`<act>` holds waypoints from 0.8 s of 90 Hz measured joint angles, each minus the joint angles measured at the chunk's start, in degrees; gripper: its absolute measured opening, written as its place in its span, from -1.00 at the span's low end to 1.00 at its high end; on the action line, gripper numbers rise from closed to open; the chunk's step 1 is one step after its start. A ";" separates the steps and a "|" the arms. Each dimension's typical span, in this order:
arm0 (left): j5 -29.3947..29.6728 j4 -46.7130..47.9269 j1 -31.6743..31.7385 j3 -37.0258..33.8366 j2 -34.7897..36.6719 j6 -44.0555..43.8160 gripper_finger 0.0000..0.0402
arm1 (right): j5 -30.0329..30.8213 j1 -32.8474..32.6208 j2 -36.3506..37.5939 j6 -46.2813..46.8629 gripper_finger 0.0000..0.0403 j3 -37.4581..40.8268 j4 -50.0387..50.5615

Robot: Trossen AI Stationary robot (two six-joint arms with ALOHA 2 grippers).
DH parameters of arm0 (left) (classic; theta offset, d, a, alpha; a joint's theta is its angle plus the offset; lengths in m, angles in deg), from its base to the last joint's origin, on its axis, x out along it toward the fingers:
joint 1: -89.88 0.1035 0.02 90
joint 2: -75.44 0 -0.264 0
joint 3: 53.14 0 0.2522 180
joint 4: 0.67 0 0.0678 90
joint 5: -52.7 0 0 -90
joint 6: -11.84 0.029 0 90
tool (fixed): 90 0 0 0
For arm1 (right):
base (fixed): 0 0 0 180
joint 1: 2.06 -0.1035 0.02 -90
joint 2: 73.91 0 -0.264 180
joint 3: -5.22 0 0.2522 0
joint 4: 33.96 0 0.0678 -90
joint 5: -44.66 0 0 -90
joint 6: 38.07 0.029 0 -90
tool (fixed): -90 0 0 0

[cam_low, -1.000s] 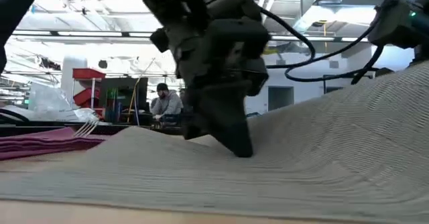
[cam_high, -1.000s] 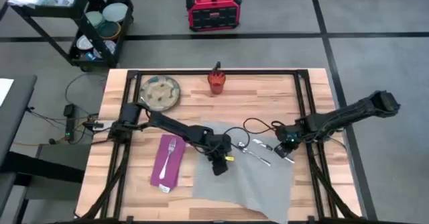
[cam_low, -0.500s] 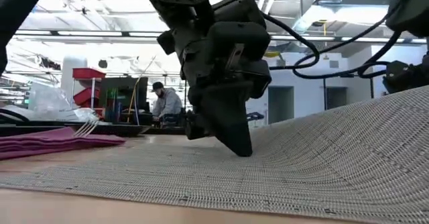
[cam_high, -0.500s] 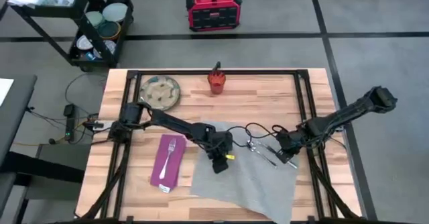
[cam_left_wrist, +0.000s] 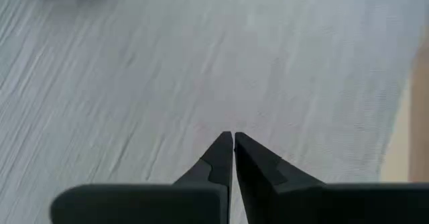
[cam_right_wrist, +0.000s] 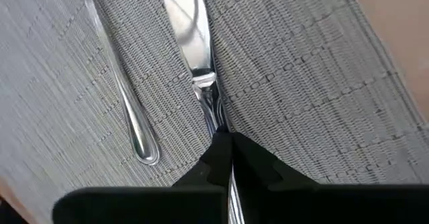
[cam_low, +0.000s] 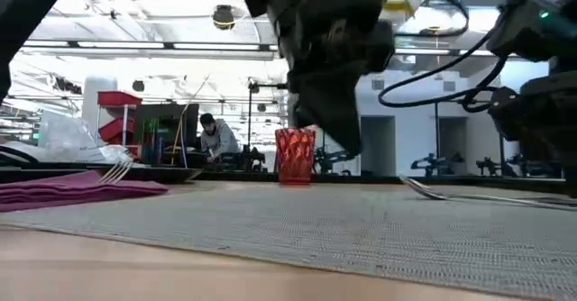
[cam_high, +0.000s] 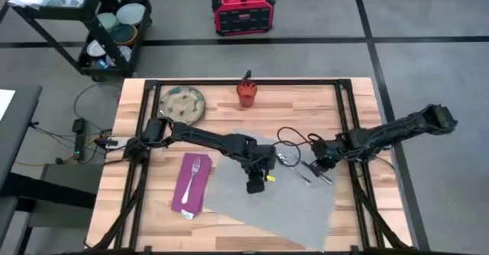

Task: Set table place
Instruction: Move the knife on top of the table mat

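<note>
Meanwhile: knife pinched at the mat's right edge

The right gripper is seen closed on the knife handle, low over the grey mat, with the spoon lying just beside. The left gripper is held with fingertips together, gripping nothing, over the mat's middle. The fork rests on the napkin.

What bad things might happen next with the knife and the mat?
The right gripper is pinched on the knife, which lies right beside the spoon; dragging it might knock the spoon askew. The left gripper, closed above the mat, might snag the weave and shift it, carrying the cutlery along. The mat lies skewed, with a corner near the table edge, so pulling could slide it off.
</note>
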 joint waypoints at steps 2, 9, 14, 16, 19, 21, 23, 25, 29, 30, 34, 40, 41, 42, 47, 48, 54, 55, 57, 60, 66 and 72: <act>-0.01 -0.40 0.00 0.01 -0.01 0.11 -1.00 | 0.09 0.88 0.00 -0.37 -1.00 0.00 -0.03; -0.13 -1.31 0.00 0.14 -1.22 0.13 -1.00 | 0.19 3.64 -0.02 -1.80 -1.00 0.00 -0.17; -0.20 -1.30 0.02 0.15 -2.73 0.20 -1.00 | 0.22 5.27 -0.02 -2.89 -1.00 0.02 -0.60; -0.17 -1.23 0.04 0.12 -3.47 0.37 -1.00 | 0.22 5.88 -0.02 -3.27 -1.00 0.02 -0.77; 0.08 -1.26 0.12 0.12 -4.47 0.69 -1.00 | 0.21 6.66 -0.02 -3.60 -1.00 0.02 -0.89; 0.53 -1.21 0.19 0.12 -5.10 0.93 -1.00 | 0.20 7.12 -0.02 -3.84 -1.00 0.02 -0.94; 1.30 -0.78 0.24 0.23 -5.63 1.21 -1.00 | 0.14 7.53 -0.02 -4.14 -1.00 0.02 -0.95; 2.22 0.01 0.25 0.64 -6.16 1.59 -1.00 | 0.08 7.87 -0.02 -4.42 -1.00 0.02 -0.97; 4.66 1.61 0.35 1.78 -6.75 2.95 -1.00 | -0.31 8.46 -0.03 -4.74 -1.00 0.02 -1.06; 5.60 2.22 0.35 2.06 -6.93 3.42 -1.00 | -0.40 8.59 -0.04 -4.84 -1.00 0.03 -1.09; 7.91 4.69 0.54 3.46 -7.74 5.60 -1.00 | -0.70 9.18 -0.02 -5.06 -1.00 0.07 -1.19; 12.61 8.84 0.62 5.93 -8.96 10.45 -1.00 | -0.73 9.90 0.00 -5.17 -1.00 0.07 -1.24; 13.28 9.60 0.65 6.40 -9.12 11.27 -1.00 | -0.75 9.96 0.01 -5.17 -1.00 0.08 -1.29; 13.91 10.37 0.67 6.87 -9.27 12.01 -1.00 | -0.73 10.05 0.00 -5.17 -1.00 0.08 -1.38; 16.37 14.55 1.03 9.54 -10.45 15.97 -1.00 | -0.73 10.42 -0.02 -5.10 -1.00 0.08 -1.83; 16.89 15.39 1.11 10.10 -10.67 16.71 -1.00 | -0.73 10.51 -0.02 -5.05 -1.00 0.08 -1.87; 19.33 19.33 1.39 12.25 -11.21 20.33 -1.00 | -0.75 10.84 -0.02 -4.81 -1.00 0.11 -1.85; 19.67 19.67 1.42 12.45 -11.26 20.84 -1.00 | -0.77 10.93 0.00 -4.80 -1.00 0.11 -1.87; 20.04 19.83 1.48 12.66 -11.29 21.79 -1.00 | -0.77 11.01 -0.02 -4.79 -1.00 0.11 -1.97; 20.62 19.79 1.55 12.81 -11.35 22.85 -1.00 | -0.77 11.01 -0.02 -4.79 -1.00 0.11 -2.28; 21.67 19.46 1.64 13.34 -11.45 24.33 -1.00 | -0.86 11.09 -0.02 -4.70 -1.00 0.13 -3.09; 21.90 18.50 1.78 13.82 -11.50 25.33 -1.00 | -1.09 11.29 -0.02 -4.19 -1.00 -0.09 -3.20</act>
